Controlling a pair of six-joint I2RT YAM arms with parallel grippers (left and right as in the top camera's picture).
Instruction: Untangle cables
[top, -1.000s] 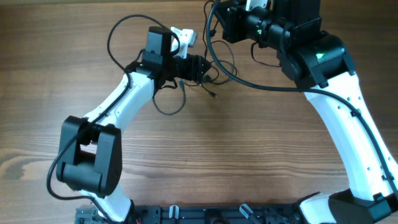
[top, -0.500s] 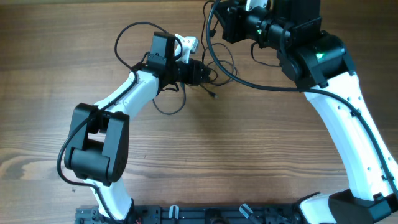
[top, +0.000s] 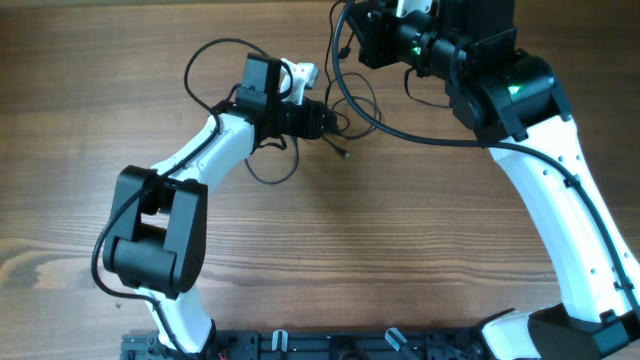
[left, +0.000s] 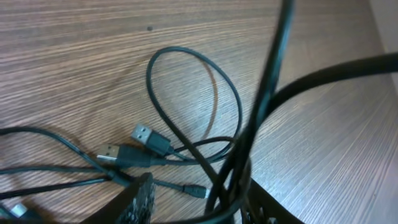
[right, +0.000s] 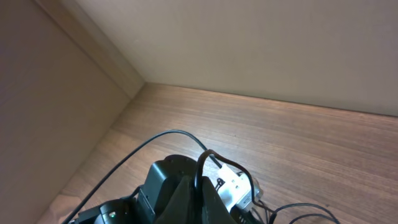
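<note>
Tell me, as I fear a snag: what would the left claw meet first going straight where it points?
Probably the tangled cables ahead of the left claw, near the USB plugs; depth is unclear.

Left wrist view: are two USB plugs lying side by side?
Yes, two metal-tipped USB plugs lie next to each other on the wooden table.

The counter (top: 400, 250) is brown wood, with the grain running from 9 to 3 o'clock in the overhead view. In the right wrist view, a plain beige wall (right: 280, 50) borders the counter at 12 o'clock. A second, darker wall (right: 31, 112) stands at 9 o'clock. A flat trim strip (right: 93, 46) runs between them. Light is brightest on the counter along the foot of the beige wall.
</note>
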